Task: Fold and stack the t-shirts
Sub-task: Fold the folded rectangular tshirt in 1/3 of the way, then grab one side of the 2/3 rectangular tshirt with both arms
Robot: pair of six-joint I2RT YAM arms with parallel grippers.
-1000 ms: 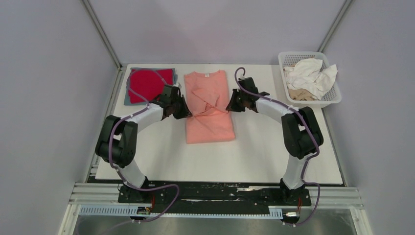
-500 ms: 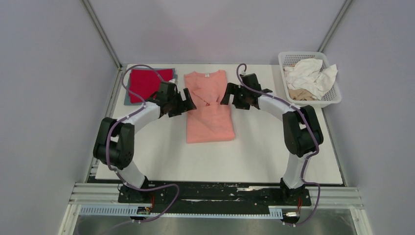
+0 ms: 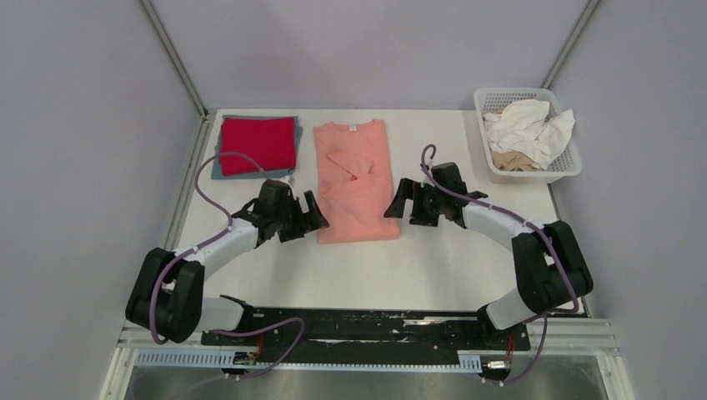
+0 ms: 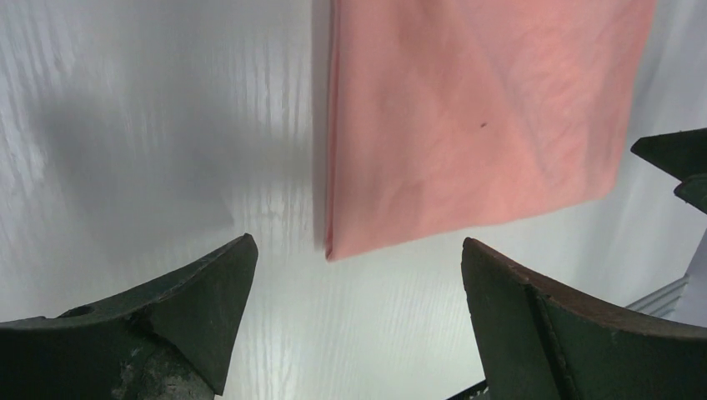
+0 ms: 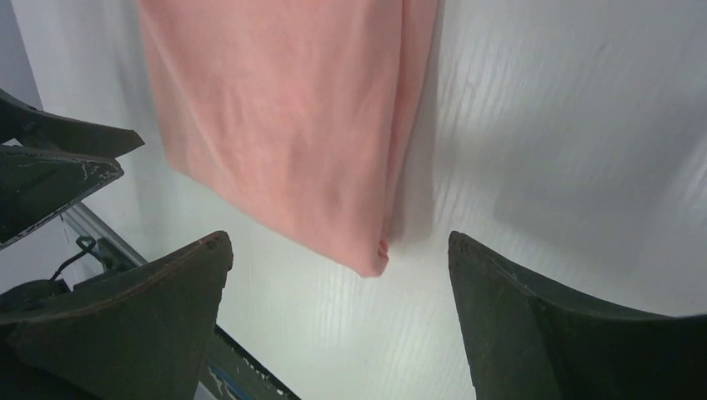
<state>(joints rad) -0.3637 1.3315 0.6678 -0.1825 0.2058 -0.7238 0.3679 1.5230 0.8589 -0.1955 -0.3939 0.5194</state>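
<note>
Flanking the salmon-pink t-shirt [image 3: 357, 179] lie a folded red t-shirt [image 3: 258, 143] and a basket [image 3: 534, 176].

High rear overview, close wrist views sharing salmon-pink shirt [image 4: 467, 125]

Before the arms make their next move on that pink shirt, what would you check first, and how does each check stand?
1. Open and empty left end effector: ok.
2. Open and empty right end effector: ok.
3. Sleeves of the salmon-pink shirt folded in, leaving a long narrow shape: ok.
4. Its two near corners, each lined up between one pair of jaws in the wrist views: ok.
5. Folded red shirt at the far left, ready to stack onto: ok.
6. Height above the table low enough to catch cloth: cannot tell.
</note>
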